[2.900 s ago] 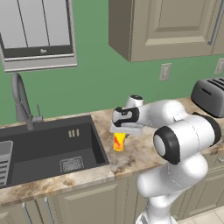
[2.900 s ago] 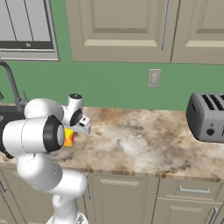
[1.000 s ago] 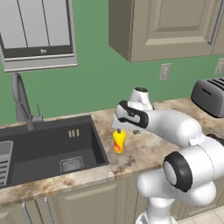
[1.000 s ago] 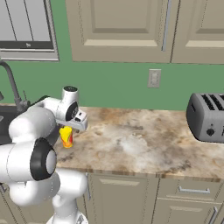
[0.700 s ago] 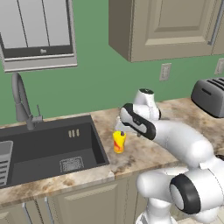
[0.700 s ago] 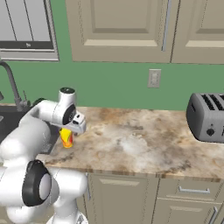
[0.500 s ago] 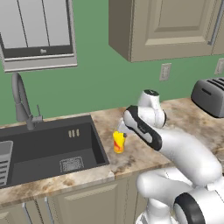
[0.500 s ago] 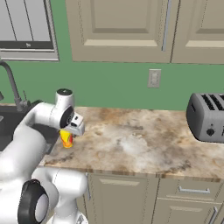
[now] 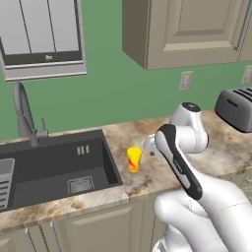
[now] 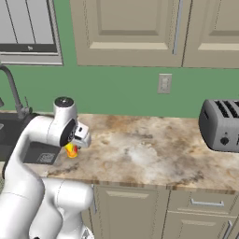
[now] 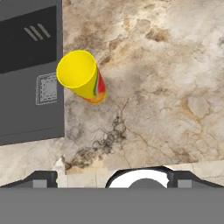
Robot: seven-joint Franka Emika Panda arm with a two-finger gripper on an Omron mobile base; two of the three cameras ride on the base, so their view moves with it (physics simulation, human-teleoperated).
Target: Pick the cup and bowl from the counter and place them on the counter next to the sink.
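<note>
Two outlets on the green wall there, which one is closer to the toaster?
The wall outlet at the picture's right edge in the left base view, just above the toaster. The other outlet sits further left, above the robot's arm.

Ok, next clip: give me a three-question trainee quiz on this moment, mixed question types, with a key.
1. True or false: the yellow cup stands upright on the marbled counter.
2. Multiple choice: the cup is nearest to A) the toaster, B) the edge of the sink, C) the wall outlet.
3. Short answer: is the pincer holding the cup?

Key:
1. True; it stands on its base with its mouth up.
2. B; it stands just off the basin's edge, and the toaster is at the far end of the counter.
3. No; the pincer is open and hangs beside the cup, with nothing between its fingers.
</note>
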